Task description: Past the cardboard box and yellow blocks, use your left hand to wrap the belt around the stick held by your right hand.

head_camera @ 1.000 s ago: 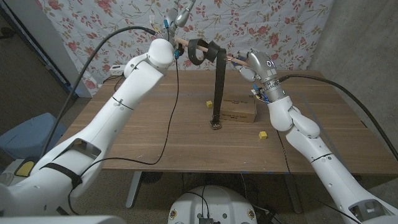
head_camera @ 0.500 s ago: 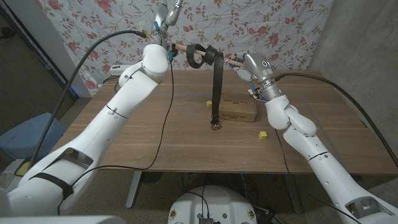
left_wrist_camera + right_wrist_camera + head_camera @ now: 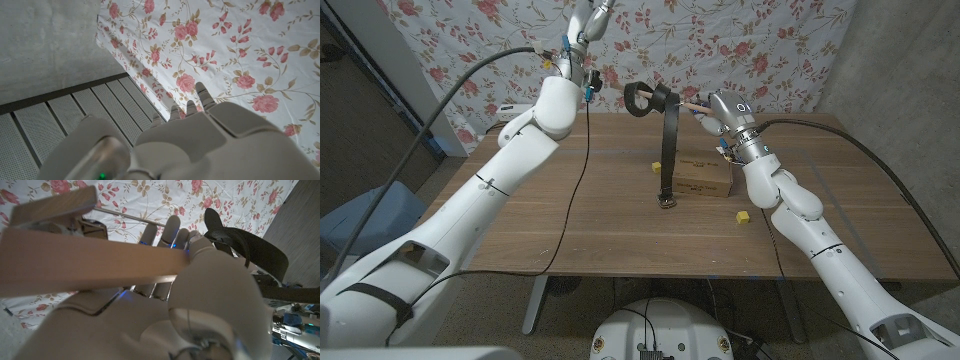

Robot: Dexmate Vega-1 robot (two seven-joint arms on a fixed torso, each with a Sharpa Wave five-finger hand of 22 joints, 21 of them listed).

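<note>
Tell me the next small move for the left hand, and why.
Probably keep the left hand raised and away from the belt. It is raised toward the floral backdrop, apart from the belt, which loops the stick in the right hand while its long tail hangs to the table.

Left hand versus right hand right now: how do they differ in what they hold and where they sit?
The right hand grips the stick, which carries the black belt; the left hand holds nothing that shows, its fingers extended in its wrist view. The left hand is raised high against the floral backdrop, clear of the belt; the right hand sits lower, just above the cardboard box. Both are off the table.
</note>
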